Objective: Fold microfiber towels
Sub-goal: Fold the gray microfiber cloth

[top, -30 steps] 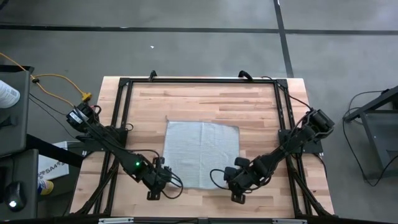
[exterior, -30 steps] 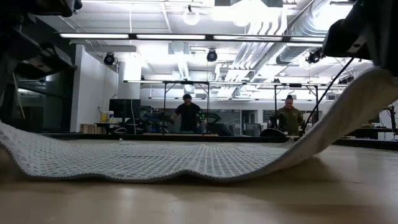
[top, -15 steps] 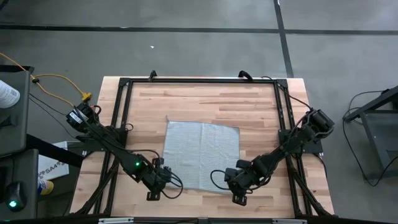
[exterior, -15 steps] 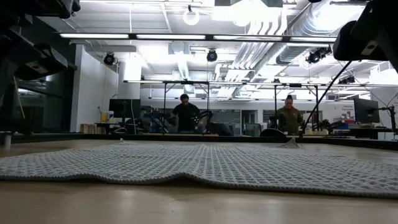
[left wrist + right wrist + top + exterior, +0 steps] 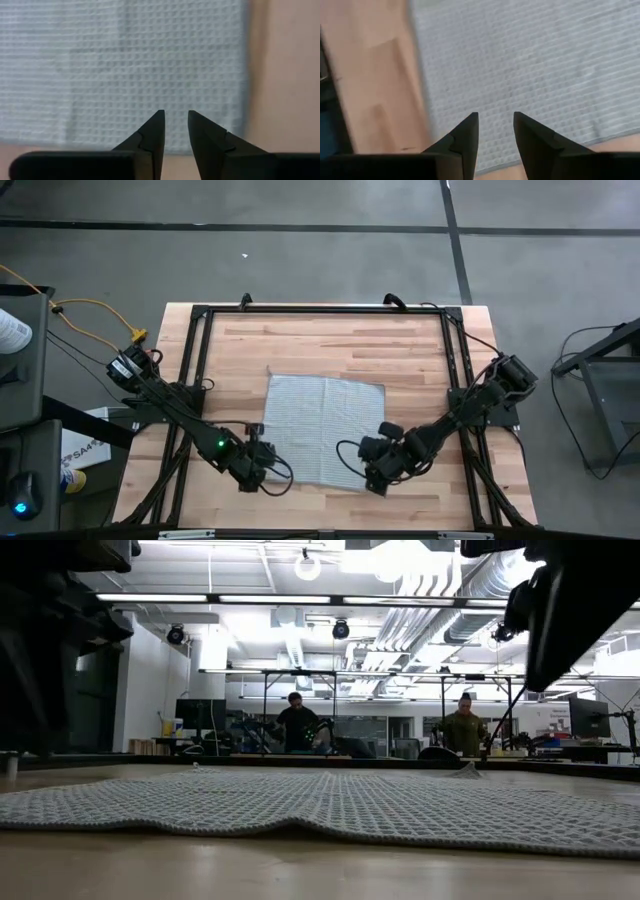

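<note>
Pale grey-blue towel lying flat and spread at the middle of the wooden table, left tool narrowly parted over its near left corner, right tool narrowly parted over its near right corner, both empty

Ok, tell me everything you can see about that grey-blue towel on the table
The pale grey-blue microfiber towel is a soft cloth with a fine waffle-grid weave and a hemmed edge. It lies spread open, roughly square, unfolded, near the middle of the light wooden table, slightly rippled along the front edge in the low view. Nothing grips it: the left tool and right tool hang open above its near corners.
</note>
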You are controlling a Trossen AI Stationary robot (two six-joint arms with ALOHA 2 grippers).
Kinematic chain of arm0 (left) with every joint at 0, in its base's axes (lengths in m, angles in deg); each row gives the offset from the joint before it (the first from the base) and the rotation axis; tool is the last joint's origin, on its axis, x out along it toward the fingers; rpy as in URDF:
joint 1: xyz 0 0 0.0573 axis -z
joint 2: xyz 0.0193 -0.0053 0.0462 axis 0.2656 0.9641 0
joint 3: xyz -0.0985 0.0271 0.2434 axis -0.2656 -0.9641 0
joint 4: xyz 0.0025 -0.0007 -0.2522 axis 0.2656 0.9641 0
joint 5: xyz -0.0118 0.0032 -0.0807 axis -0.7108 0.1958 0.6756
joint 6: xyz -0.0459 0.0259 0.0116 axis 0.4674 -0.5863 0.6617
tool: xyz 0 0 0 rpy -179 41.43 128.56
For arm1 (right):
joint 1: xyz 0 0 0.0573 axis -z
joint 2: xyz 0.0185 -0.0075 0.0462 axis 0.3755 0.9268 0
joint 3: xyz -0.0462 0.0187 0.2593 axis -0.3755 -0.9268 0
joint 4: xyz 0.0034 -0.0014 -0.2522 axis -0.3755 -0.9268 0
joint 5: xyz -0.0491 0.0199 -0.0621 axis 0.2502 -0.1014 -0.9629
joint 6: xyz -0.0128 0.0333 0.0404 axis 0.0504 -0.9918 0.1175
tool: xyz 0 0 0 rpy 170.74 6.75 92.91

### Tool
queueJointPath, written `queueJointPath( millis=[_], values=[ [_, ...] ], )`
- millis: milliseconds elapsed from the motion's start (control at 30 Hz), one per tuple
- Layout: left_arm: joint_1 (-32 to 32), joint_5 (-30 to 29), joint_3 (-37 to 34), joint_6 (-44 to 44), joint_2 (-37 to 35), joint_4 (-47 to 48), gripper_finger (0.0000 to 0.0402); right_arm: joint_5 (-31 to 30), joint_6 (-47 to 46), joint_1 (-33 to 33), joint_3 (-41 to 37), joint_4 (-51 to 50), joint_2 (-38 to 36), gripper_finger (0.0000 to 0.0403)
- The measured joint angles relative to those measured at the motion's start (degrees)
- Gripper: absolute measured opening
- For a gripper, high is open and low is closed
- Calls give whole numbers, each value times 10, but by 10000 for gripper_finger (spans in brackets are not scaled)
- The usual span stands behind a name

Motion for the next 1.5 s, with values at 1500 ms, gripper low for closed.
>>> queueJointPath(
  millis=[1500],
  values=[
    [-135, -94, -66, -122, -85, 56, 83, -90, 97, 113, -113, 18, -10, 92]
  ],
)
